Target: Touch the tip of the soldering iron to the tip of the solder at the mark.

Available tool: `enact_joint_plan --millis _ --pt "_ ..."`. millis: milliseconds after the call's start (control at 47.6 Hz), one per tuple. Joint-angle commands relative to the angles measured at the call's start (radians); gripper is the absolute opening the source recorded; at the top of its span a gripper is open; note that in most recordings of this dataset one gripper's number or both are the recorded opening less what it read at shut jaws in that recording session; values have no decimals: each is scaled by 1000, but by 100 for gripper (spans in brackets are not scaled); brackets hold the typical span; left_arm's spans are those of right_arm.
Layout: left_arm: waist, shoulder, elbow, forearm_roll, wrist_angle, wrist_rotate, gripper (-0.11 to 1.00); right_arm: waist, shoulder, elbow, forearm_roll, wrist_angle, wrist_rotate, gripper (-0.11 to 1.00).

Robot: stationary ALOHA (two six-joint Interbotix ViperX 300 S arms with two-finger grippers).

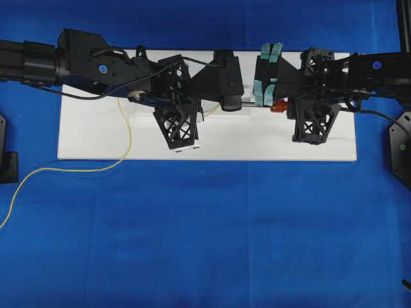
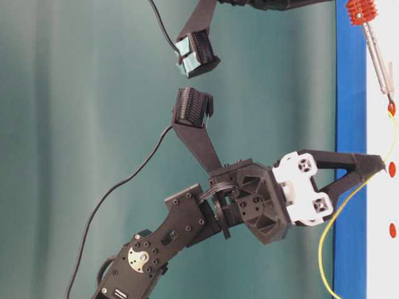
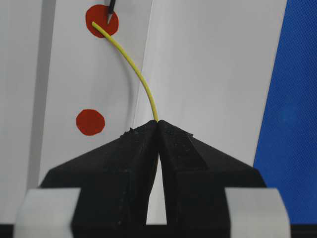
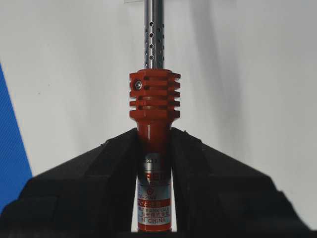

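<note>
My left gripper [image 3: 158, 124] is shut on the solder [image 3: 136, 69], a thin yellow wire that curves up and left from the fingertips. The wire's end lies on the upper red mark [image 3: 101, 21] on the white board [image 1: 257, 144]. My right gripper [image 4: 154, 136] is shut on the soldering iron [image 4: 154, 106] at its orange-red handle, and the perforated metal shaft points away from it. The iron's dark point [image 3: 109, 11] stands over the same mark, right beside the solder's end. I cannot tell whether they touch. The table-level view shows the iron [image 2: 378, 56] coming down to that mark.
A second red mark [image 3: 90, 122] lies nearer my left gripper, and the table-level view shows another mark [image 2: 393, 230] further along. The slack solder [image 1: 38, 176] trails off the board's left side over the blue cloth [image 1: 205, 237]. Black brackets [image 1: 399, 147] sit at the table's sides.
</note>
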Motion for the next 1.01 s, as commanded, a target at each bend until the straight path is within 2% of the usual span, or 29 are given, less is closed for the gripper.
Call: enact_joint_plan --millis 0,987 --pt "-3 -23 -11 3 -3 0 2 -2 -3 -29 -8 -5 0 6" --pt "-12 -20 -18 3 -3 2 2 -2 8 -43 -9 20 -2 6"
